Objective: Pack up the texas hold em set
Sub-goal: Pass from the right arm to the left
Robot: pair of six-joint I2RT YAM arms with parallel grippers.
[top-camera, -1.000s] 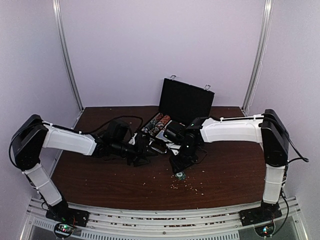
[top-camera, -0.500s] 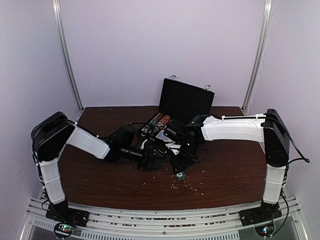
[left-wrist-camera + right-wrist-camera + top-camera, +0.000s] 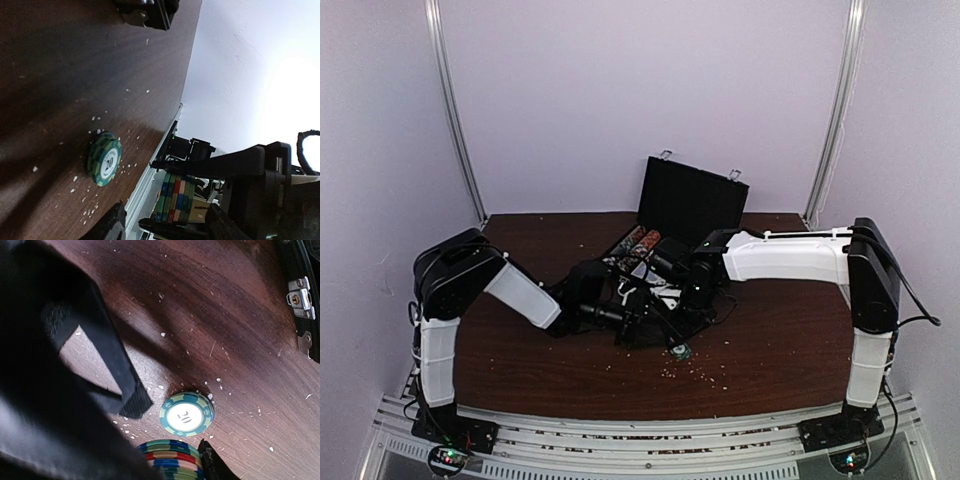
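The black case (image 3: 692,200) stands open at the back of the table, with rows of striped chips (image 3: 632,243) in its base. My right gripper (image 3: 672,325) is shut on a short stack of striped chips (image 3: 172,452), held just above the table; the stack also shows in the left wrist view (image 3: 176,197). A short stack of green chips marked 20 (image 3: 186,413) lies flat on the wood just beyond it, and shows in the other views (image 3: 104,159) (image 3: 681,351). My left gripper (image 3: 638,322) is open right beside the right one, its fingertips (image 3: 114,224) spread either side of the stack. No cards or dice are in view.
White crumbs (image 3: 705,372) are scattered over the brown table near its front edge. The case's silver latches (image 3: 300,300) sit close behind the right gripper. Black cables (image 3: 535,245) trail across the left of the table. A metal rail (image 3: 640,440) runs along the front.
My left arm has swung right across the table, bringing its open gripper up against the right gripper. The right gripper and the green stack have barely moved.
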